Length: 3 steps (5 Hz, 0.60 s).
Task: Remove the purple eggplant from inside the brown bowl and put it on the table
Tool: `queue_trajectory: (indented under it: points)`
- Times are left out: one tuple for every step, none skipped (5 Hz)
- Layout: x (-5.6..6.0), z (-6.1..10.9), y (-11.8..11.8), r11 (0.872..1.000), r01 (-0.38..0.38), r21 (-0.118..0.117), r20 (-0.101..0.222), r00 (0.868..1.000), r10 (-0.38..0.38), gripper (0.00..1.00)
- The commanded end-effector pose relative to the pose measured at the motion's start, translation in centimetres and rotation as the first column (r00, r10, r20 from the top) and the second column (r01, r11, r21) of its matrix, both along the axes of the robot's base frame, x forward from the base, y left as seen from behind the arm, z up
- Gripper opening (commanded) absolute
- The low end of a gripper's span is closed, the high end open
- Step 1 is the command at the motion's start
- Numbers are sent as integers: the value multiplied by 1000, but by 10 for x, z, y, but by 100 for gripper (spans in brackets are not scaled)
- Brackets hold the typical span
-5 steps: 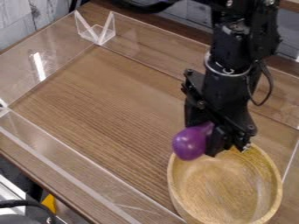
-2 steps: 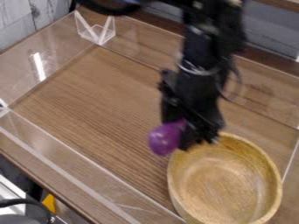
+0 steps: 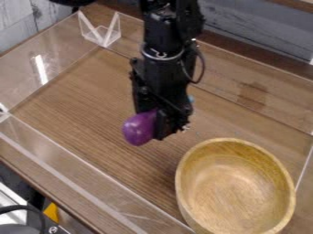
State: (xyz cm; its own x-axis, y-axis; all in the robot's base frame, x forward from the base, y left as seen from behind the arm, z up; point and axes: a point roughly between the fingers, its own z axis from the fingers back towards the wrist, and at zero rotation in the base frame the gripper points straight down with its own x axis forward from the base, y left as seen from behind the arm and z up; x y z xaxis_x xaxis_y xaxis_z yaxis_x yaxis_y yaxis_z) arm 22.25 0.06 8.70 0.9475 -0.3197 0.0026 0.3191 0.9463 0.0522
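My black gripper [image 3: 149,126] hangs over the wood-grain table [image 3: 86,110], left of the brown bowl [image 3: 236,189], and is shut on the purple eggplant [image 3: 138,130]. The eggplant is glossy purple and bulges out to the lower left of the fingers, held above the tabletop. Its stem end is hidden behind the gripper. The bowl is light tan, round and shallow, with nothing inside it, and sits at the lower right of the view.
Low clear acrylic walls [image 3: 49,151] border the table on the left and front. A small clear angled stand [image 3: 101,30] sits at the far left corner. The arm's black body [image 3: 169,37] rises from the gripper toward the top.
The gripper has carried the eggplant leftward, from over the bowl's left rim to a spot above the table beside the bowl. It has stayed shut on the eggplant throughout.
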Motion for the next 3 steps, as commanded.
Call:
queue_trajectory:
  points:
    - [3,8,11,1000,0,17,42,999,0,0]
    - [4,7,21,999,-10,34,40,999,8,0]
    - [7,6,29,999,-21,49,45,999,19,0]
